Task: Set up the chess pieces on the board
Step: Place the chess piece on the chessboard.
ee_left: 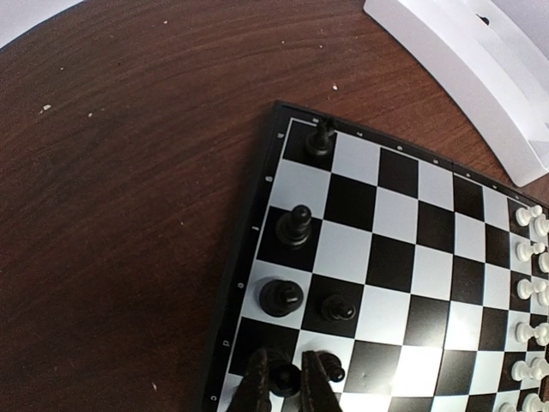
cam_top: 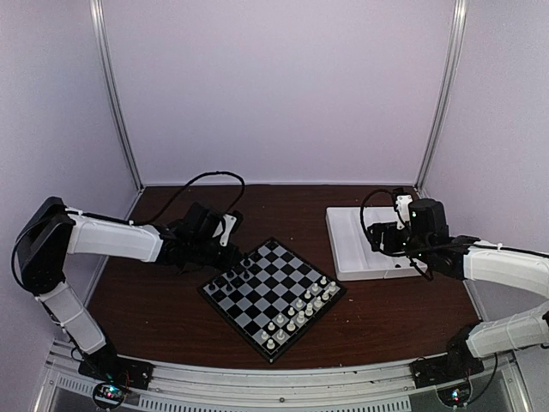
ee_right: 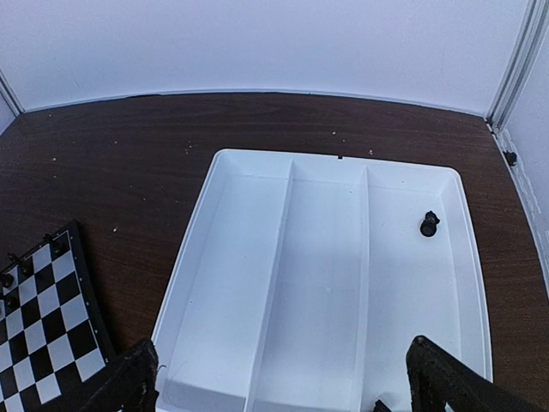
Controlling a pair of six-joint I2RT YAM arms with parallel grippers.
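The board (ee_left: 395, 257) lies in the middle of the table (cam_top: 163, 300). Several black chess pieces (ee_left: 294, 226) stand along its left edge, one of them at the far corner (ee_left: 320, 137). My left gripper (ee_left: 283, 386) is down over that edge, shut on a black piece (ee_left: 285, 376) that stands on an edge square, with another black piece (ee_left: 331, 369) just to its right. My right gripper (ee_right: 283, 390) hangs open and wide over the white tray (ee_right: 317, 275), with nothing between its fingers. One black piece (ee_right: 429, 225) lies in the tray's right compartment.
White chessmen (cam_top: 300, 313) fill the board's near right edge. The tray (cam_top: 352, 232) sits at the right rear of the table, its left and middle compartments bare. A second dark piece (ee_right: 380, 406) peeks in at the tray's near edge. White walls enclose the table.
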